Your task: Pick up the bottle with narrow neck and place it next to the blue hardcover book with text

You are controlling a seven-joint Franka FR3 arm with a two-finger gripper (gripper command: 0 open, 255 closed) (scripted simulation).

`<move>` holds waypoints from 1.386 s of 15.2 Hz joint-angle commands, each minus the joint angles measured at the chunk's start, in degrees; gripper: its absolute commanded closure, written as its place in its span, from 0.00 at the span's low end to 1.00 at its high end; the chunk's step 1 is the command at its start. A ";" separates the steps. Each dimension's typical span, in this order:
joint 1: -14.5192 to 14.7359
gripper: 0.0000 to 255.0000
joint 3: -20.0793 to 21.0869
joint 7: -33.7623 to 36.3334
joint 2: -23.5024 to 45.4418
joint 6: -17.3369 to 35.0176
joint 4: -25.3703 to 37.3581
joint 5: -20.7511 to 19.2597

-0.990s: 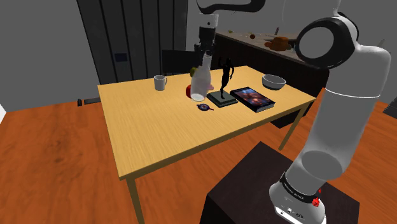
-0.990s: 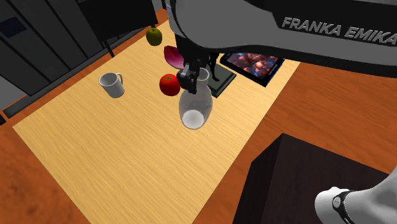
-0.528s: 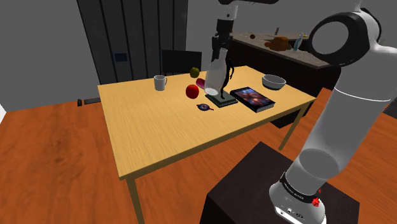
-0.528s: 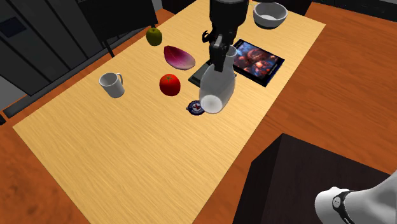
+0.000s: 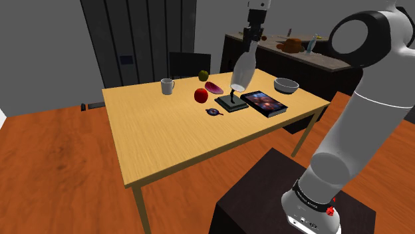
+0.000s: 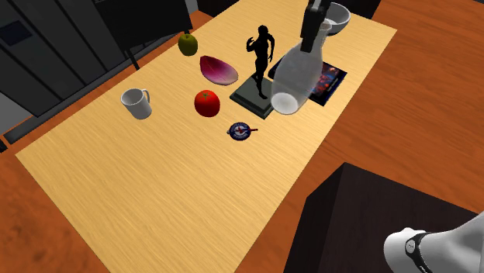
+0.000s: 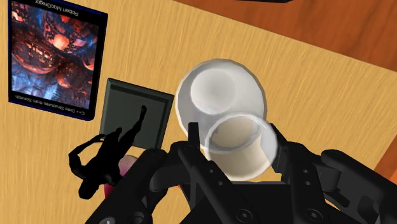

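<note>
Holding a pale narrow-necked bottle [image 5: 240, 74] in the air near the blue book [image 5: 266, 102].
The black gripper [image 5: 252, 40] is pinching its neck, so the body is hanging tilted, probably high enough for clearing the black figurine [image 6: 261, 54] beside the book.

You see the bottle [image 6: 293, 77]: translucent, pale, wide-bodied, with its narrow neck clasped in the fingers [image 6: 312, 35]. It hangs tilted, clear of the bench [image 5: 166, 133], base lowest. The book [image 5: 265, 102] is blue-edged with a nebula-like cover and lies flat nearby.
</note>
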 commanded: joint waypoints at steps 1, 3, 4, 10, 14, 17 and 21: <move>-1.46 1.00 -1.22 -2.75 0.22 -1.73 1.96 0.05; -2.88 1.00 -2.38 -5.31 0.53 -3.57 4.14 0.14; -3.63 1.00 -2.97 -6.63 0.81 -4.53 5.39 0.22; -8.83 1.00 -6.74 -15.03 4.70 -11.29 16.00 1.52; -12.39 1.00 -8.62 -19.71 7.87 -14.72 22.51 2.82; -11.42 1.00 -8.37 -19.16 4.92 -10.75 15.70 1.75; -10.64 1.00 -8.05 -18.53 1.99 -6.21 8.35 0.76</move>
